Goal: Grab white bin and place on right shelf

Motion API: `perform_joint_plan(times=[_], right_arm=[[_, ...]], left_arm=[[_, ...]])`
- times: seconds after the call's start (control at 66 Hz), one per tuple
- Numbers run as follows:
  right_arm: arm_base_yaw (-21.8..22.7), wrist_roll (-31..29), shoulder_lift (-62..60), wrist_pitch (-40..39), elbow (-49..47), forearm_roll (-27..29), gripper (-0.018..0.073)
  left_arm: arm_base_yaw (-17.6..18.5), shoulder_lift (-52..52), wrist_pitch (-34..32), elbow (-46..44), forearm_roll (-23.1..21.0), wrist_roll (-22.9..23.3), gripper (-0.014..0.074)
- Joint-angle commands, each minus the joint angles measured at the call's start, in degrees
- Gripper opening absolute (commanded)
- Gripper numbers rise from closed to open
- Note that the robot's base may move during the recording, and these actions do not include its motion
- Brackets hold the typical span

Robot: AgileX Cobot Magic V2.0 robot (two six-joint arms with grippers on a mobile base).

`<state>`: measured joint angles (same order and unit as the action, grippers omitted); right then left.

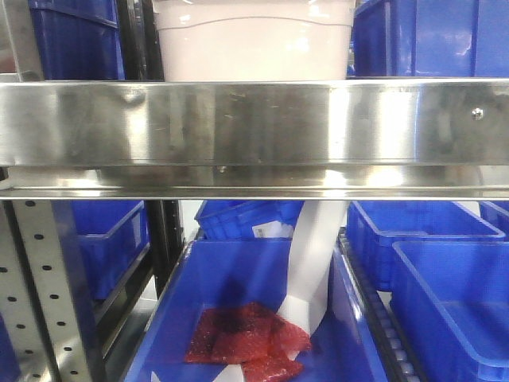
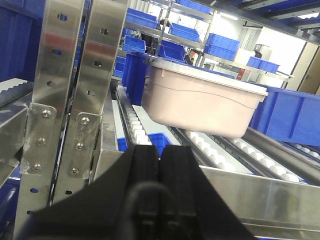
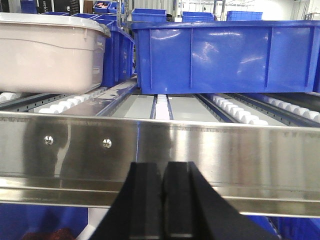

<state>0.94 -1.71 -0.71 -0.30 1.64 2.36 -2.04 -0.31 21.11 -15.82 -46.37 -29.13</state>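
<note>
The white bin sits on the white rollers of the right shelf, behind its broad steel front rail, with a blue bin just beside it and more blue bins behind. As I judge it, the risk lies in those rollers: the bin seems to rest on them freely, so it could roll along its lane, forward against the rail or back out of reach, or skew into the neighbouring bin. Neither gripper touches it. The left gripper hangs low in front of the rail with its black fingers pressed together, holding nothing. The right gripper does likewise, fingers closed and empty, facing the rail.
</note>
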Motion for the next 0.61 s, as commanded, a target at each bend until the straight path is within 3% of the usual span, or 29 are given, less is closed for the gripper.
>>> perform_joint_plan(times=[0.0, 0.394, 0.591], right_arm=[[0.42, -0.47, -0.95, -5.47, -0.05, -0.83, 0.0032], [0.42, -0.47, -0.95, -5.47, -0.05, -0.83, 0.0032], [0.42, -0.47, -0.95, -5.47, -0.05, -0.83, 0.0032]], left_arm=[[0.18, 0.71, -3.30, -1.45, -1.34, 0.42, -0.0118], [0.18, 0.71, -3.30, -1.45, -1.34, 0.42, -0.0118], [-1.50, 0.71, -5.64, -0.86, 1.54, 0.42, -0.0118]])
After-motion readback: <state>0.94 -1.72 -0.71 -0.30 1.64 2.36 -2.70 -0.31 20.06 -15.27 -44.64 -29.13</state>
